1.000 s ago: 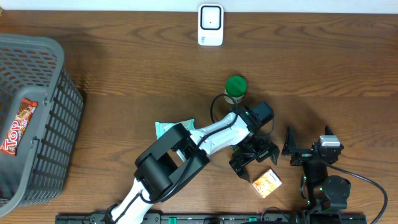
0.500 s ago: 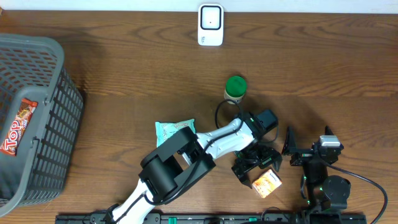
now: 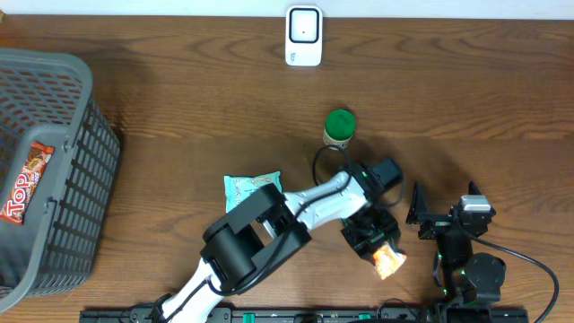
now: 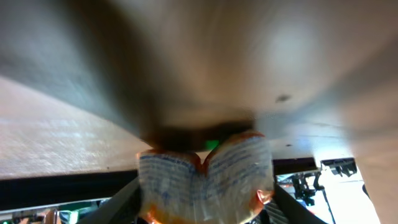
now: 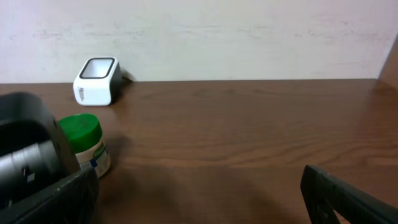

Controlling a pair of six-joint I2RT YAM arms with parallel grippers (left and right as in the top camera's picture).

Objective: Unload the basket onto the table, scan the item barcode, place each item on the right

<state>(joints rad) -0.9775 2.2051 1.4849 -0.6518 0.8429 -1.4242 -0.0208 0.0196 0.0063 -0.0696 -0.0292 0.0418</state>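
The item is a small orange snack packet (image 3: 388,261), lying at the table's front edge right of centre. My left gripper (image 3: 377,244) is down over it and closing on it. In the left wrist view the packet (image 4: 205,177) bulges and folds between the two dark fingers (image 4: 121,205), its printed white back facing the camera; no barcode can be made out. The white scanner (image 3: 304,36) stands at the far edge, also visible as the scanner (image 5: 96,79) in the right wrist view. My right gripper (image 3: 443,213) rests open and empty just right of the packet, shown wide apart as the right gripper (image 5: 199,199).
A green-lidded bottle (image 3: 340,127) stands upright between the scanner and my left arm. A teal packet (image 3: 251,187) lies left of the arm. A grey mesh basket (image 3: 85,193) at the left edge holds a red "Top" bar (image 3: 27,184).
My left gripper dropped onto the orange packet and its fingers closed in, squeezing the packet narrower. The right arm stayed still.
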